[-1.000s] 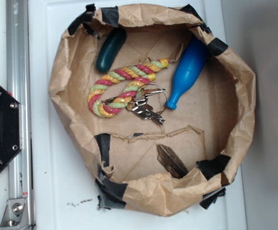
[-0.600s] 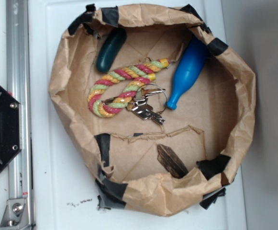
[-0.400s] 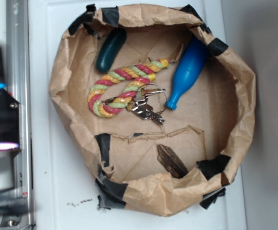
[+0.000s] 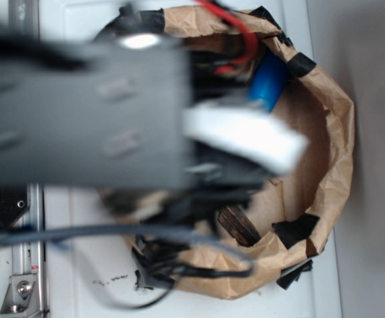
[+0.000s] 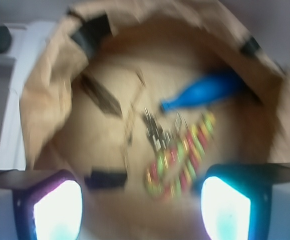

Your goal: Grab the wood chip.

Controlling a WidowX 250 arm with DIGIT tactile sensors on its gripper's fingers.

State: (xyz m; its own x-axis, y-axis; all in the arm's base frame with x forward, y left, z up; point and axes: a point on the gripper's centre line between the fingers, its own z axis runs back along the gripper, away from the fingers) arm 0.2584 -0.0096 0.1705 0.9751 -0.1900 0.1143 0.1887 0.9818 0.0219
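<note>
You are looking at a paper bowl [image 4: 331, 126] that is sitting on the white tabletop [image 4: 86, 265], made from crumpled brown paper whose rim is held with black tape patches [image 4: 297, 230]; the raised walls are probably there to keep the loose things from sliding out. The wood chip [image 4: 237, 225] is lying flat on the bowl's floor, close under the wall and just beside one tape patch. In the wrist view you are seeing the same wood chip [image 5: 101, 95] as a dark sliver toward the left wall of the bowl, well apart from the blue bottle [image 5: 204, 92], which is lying on its side on the opposite part of the floor. The keys [image 5: 157, 131] and the colourful rope [image 5: 182, 157] are resting between them, nearer the middle of the bowl. The arm is blurring across most of the exterior view and covering much of the bowl. The tool [image 5: 142, 202] is hovering above the bowl's near rim; its two fingers [image 5: 50, 205] are standing wide apart at the bottom corners of the wrist view, and nothing is between them. I am judging that the reach is only beginning: the tool is pointing more toward the rope than toward the chip, so you will be needing to bring it toward the left wall of the bowl. Because the chip is thin and flat beside the wall, the fingers may be catching the paper.
</note>
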